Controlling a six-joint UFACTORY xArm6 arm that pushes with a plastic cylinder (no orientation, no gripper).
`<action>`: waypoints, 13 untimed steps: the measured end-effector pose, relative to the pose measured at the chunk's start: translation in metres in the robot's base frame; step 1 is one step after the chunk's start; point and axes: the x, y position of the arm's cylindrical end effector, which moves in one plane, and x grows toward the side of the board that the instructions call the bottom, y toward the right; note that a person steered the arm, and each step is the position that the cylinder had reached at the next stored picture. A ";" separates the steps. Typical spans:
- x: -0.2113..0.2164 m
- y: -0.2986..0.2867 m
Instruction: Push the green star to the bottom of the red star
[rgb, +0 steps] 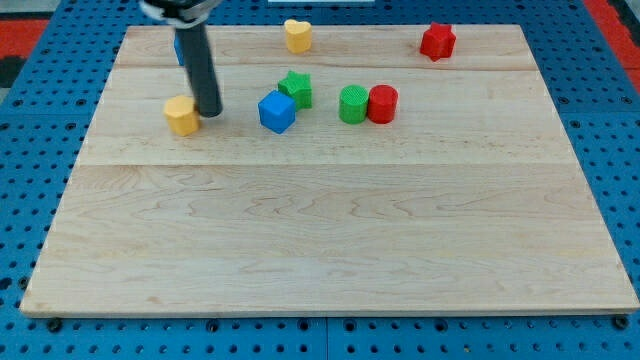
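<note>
On the wooden board (330, 230), my tip (209, 112) touches a yellow block (182, 115), not far from the green star (296, 89).

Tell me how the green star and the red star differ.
The green star sits in the board's far half, a little left of centre, while the red star lies near the view's top right corner. The green star touches a blue cube; the red star stands alone. My tip is nearer the green star, beside a yellow block. Both share the star shape and look similar in size.
</note>
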 end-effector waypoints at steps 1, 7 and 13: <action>0.009 -0.003; 0.054 0.036; -0.025 0.099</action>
